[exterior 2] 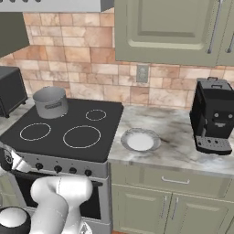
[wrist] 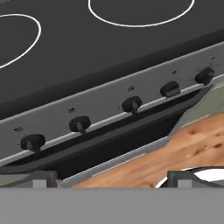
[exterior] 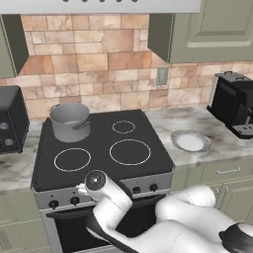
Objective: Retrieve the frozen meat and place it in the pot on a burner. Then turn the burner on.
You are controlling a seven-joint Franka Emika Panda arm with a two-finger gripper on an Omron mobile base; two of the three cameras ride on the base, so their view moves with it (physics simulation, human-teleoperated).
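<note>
Saucepan, round grey brushed-metal, straight-sided (exterior: pixel 69 121) | on black stove's (exterior: pixel 99 148) back-left burner, up and beyond stove's knob row (wrist: pixel 131 104) | two-finger gripper (wrist: pixel 107 178) released, jaws wide, facing knobs | meat unseen.

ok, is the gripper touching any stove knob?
Apart. In the hand view the gripper is open, its tips at the bottom edge, with the oven door front and floor between them and the knobs.
</note>
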